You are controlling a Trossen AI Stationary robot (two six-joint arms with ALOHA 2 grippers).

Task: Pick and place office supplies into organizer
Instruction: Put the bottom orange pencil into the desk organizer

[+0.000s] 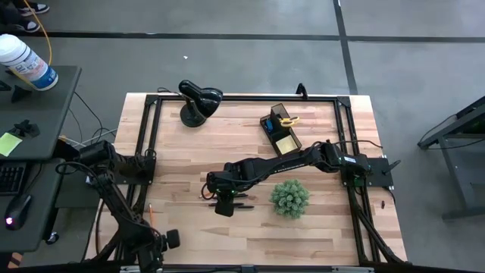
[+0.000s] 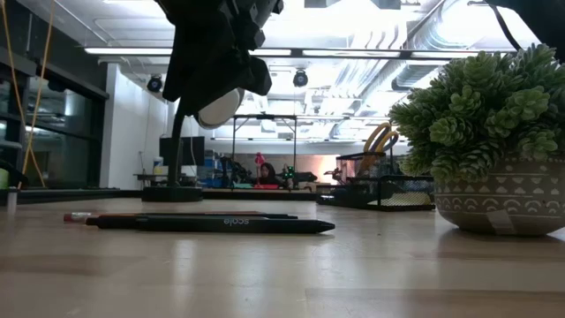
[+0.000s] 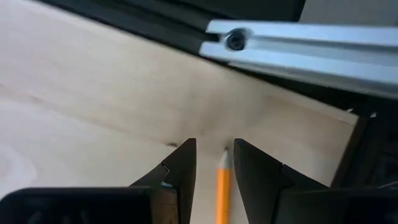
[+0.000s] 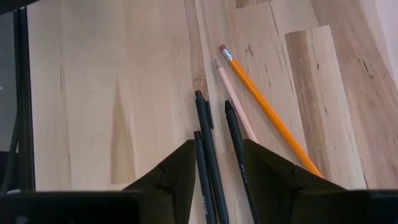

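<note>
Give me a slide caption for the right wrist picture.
Right end effector, open, hovers above black pens beside an orange pencil and a pale pencil on the wooden table.

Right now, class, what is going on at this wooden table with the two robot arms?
The right gripper hangs open over thin black pens lying beside an orange pencil and a pale wooden pencil mid-table. The small black desk organizer already holds yellow-handled scissors and a yellow sticky-note pad. The left gripper waits at the table's left edge, open astride another orange pencil.
</note>
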